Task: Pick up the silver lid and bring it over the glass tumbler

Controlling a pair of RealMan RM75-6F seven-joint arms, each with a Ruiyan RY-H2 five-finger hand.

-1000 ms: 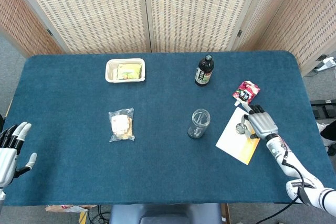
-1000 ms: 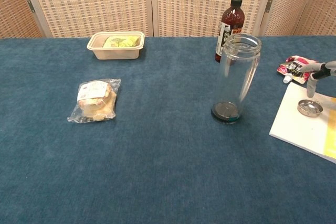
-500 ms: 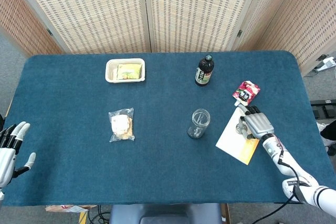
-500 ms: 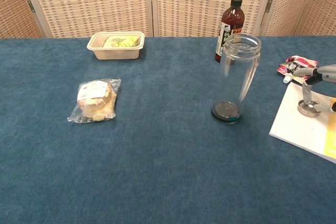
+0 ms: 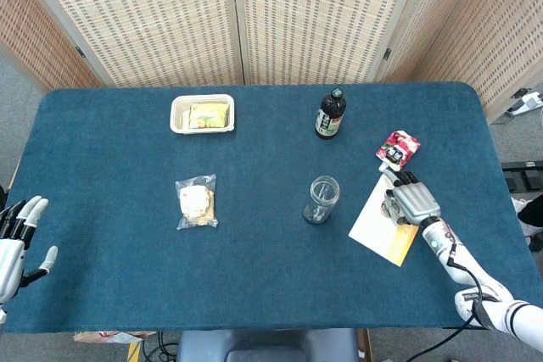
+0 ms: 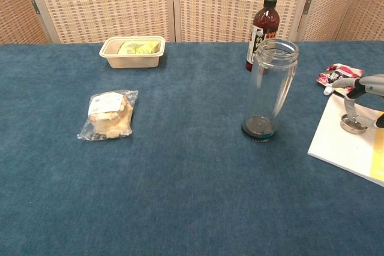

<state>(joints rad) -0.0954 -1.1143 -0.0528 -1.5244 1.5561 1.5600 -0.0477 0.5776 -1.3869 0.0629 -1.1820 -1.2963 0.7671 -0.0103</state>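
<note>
The silver lid [image 6: 353, 125] is seen at the right edge of the chest view, lying on a white and yellow sheet of paper [image 6: 348, 147]. One finger [image 6: 348, 106] of the right hand [image 5: 411, 201] is planted on the lid, and the thumb's pale tip is at the lid too, its dark joint at the frame edge. In the head view the lid is covered by that hand, so whether it is actually gripped or only touched cannot be told.

The glass tumbler [image 6: 271, 90] is set upright left of the paper, near the centre right of the chest view, apart from the lid. A dark bottle [image 6: 261, 26] with a black cap is placed behind it, toward the upper right. A red snack pouch [image 5: 398, 148] is found just above the paper in the head view.

The left hand [image 5: 19, 239] is held at the lower left edge of the head view, off the blue table [image 5: 254, 294], fingers spread and nothing in it. A wrapped bun [image 6: 109, 113] is laid at centre left, and a tray of food [image 6: 132, 51] above it.
</note>
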